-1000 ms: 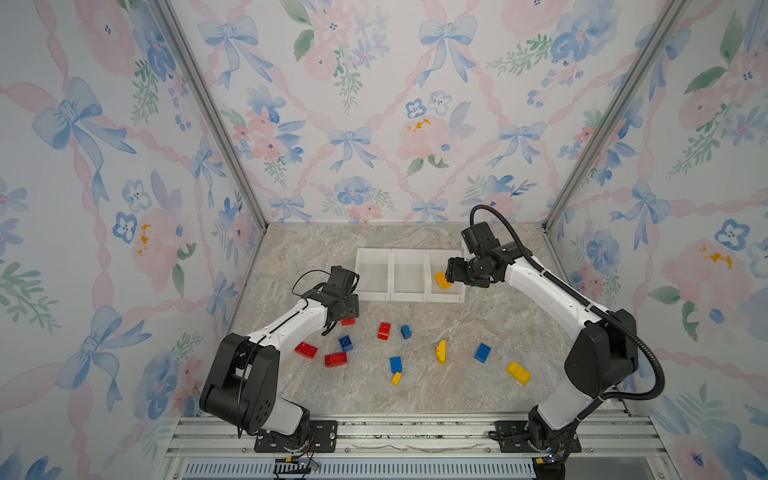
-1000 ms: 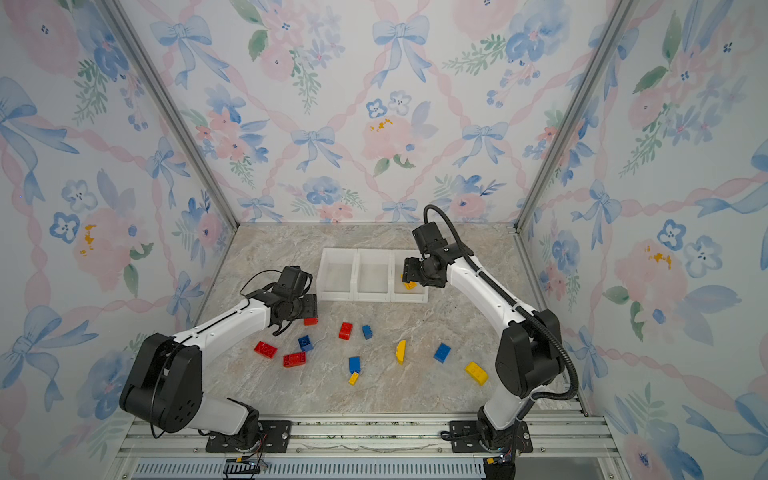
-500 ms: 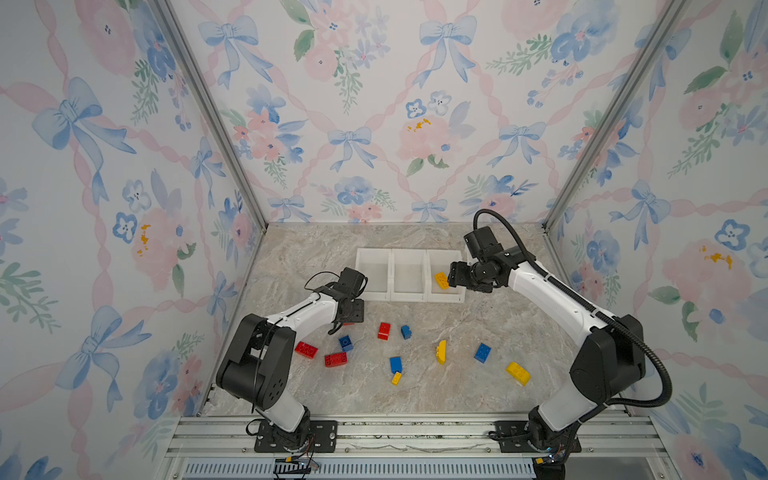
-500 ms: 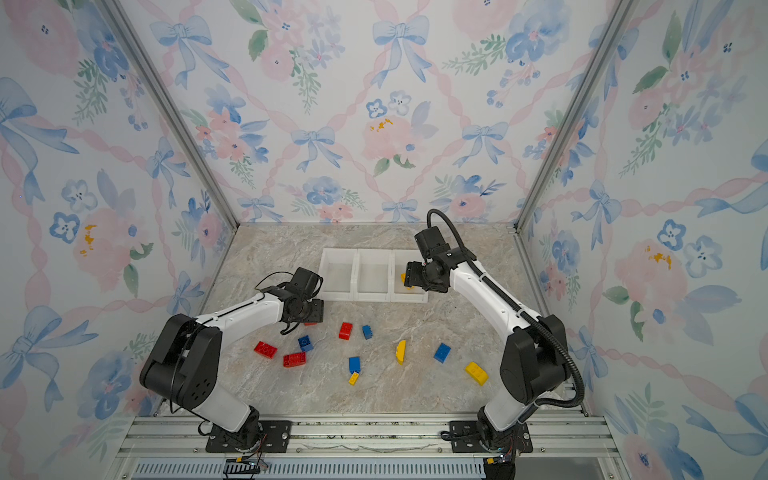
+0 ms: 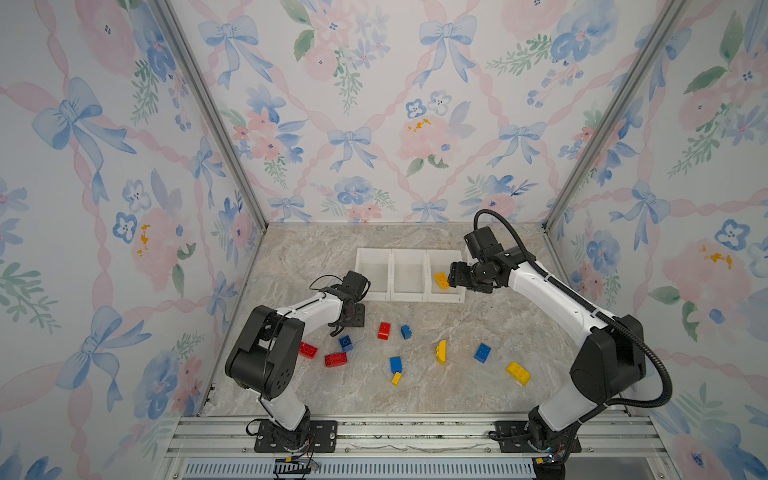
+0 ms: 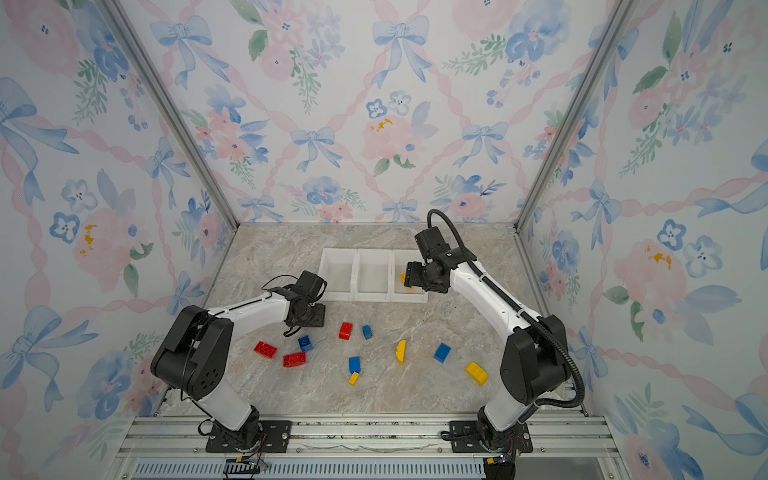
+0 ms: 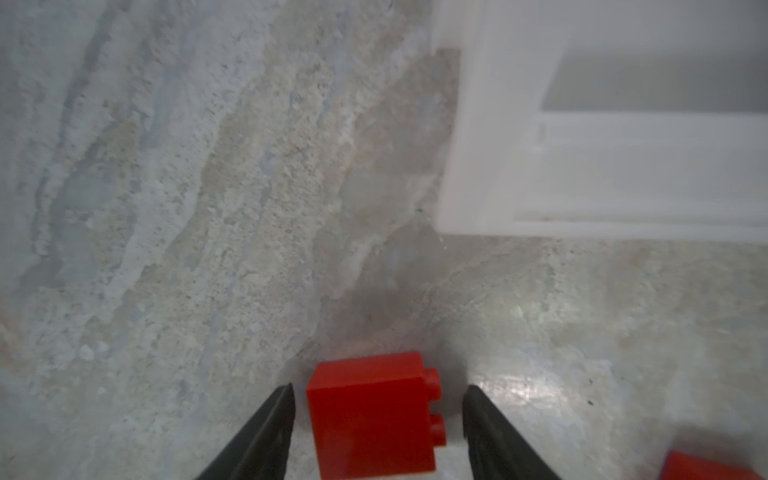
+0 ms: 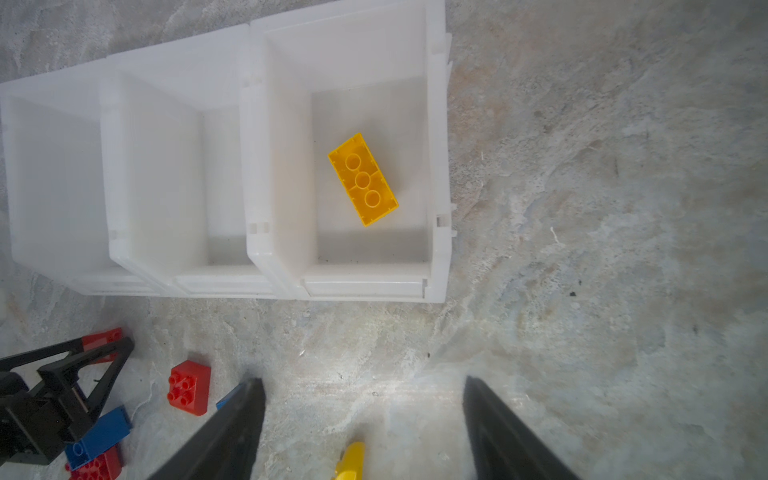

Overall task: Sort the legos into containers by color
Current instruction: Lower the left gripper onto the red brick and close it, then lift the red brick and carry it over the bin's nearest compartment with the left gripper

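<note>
My left gripper (image 7: 377, 392) stands open astride a red lego (image 7: 374, 415) that lies on its side on the table, with a gap at each finger. In both top views the left gripper (image 5: 349, 318) (image 6: 309, 318) hides this brick, just off the left container's front corner. The three joined white containers (image 5: 409, 297) (image 6: 374, 297) (image 8: 274, 166) hold one yellow lego (image 5: 441, 279) (image 8: 363, 179), in the right bin. The right gripper (image 5: 452, 279) (image 8: 361, 390) hovers open and empty over that bin's front edge.
Loose legos lie on the marble table in front of the bins: red ones (image 5: 384, 331) (image 5: 308, 350) (image 5: 336, 359), blue ones (image 5: 406, 331) (image 5: 345, 343) (image 5: 395, 364) (image 5: 482, 353), yellow ones (image 5: 441, 351) (image 5: 518, 372) (image 5: 396, 377). Walls close in three sides.
The left arm has come down and its gripper has settled over the red lego, its jaws narrowing a little. The right gripper has hardly moved.
</note>
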`<state>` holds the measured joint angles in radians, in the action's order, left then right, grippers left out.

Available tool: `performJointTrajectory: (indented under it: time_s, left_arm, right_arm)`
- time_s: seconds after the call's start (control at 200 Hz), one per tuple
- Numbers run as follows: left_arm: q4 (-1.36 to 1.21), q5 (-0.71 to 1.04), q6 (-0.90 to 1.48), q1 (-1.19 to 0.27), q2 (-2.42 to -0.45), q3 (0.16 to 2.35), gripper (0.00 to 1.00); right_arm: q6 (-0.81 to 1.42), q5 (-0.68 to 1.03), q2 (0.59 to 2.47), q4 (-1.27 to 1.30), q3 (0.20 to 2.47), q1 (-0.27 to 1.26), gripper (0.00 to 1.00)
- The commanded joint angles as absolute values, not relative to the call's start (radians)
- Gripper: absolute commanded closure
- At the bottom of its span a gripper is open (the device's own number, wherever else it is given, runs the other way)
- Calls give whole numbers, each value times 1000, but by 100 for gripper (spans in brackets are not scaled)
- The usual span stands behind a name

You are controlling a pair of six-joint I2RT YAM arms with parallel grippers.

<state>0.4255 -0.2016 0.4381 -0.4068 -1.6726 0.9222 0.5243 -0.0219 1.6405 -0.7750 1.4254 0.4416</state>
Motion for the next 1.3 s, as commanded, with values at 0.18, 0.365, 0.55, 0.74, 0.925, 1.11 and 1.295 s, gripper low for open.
performJointTrajectory:
  time_s: [0.18,0.365,0.55,0.74,0.925,1.11,1.295]
  left_arm:
    - [445,-228,438,-414,-1702,939,43]
    - [443,-230,439,-414,-1709,945,52]
    - [443,-234,440,-413,-1689,937,60]
    - [444,-249,446,-413,-1619,918,66]
    - [444,-249,443,-429,-1514,911,67]
    - [444,-255,445,-456,-1427,928,67]
    - [443,-266,445,-483,-1397,986,67]
  right_arm:
    - [544,-22,1628,-784,1412,444,22]
    - [547,-23,1626,-783,1412,444,22]
    - [549,-24,1625,-788,1417,446,22]
    - [551,-20,1620,-798,1418,446,22]
    - [558,-18,1602,-802,1405,447,22]
    - [571,-13,1579,-802,1383,453,21]
    - [582,-12,1551,-805,1359,463,20]
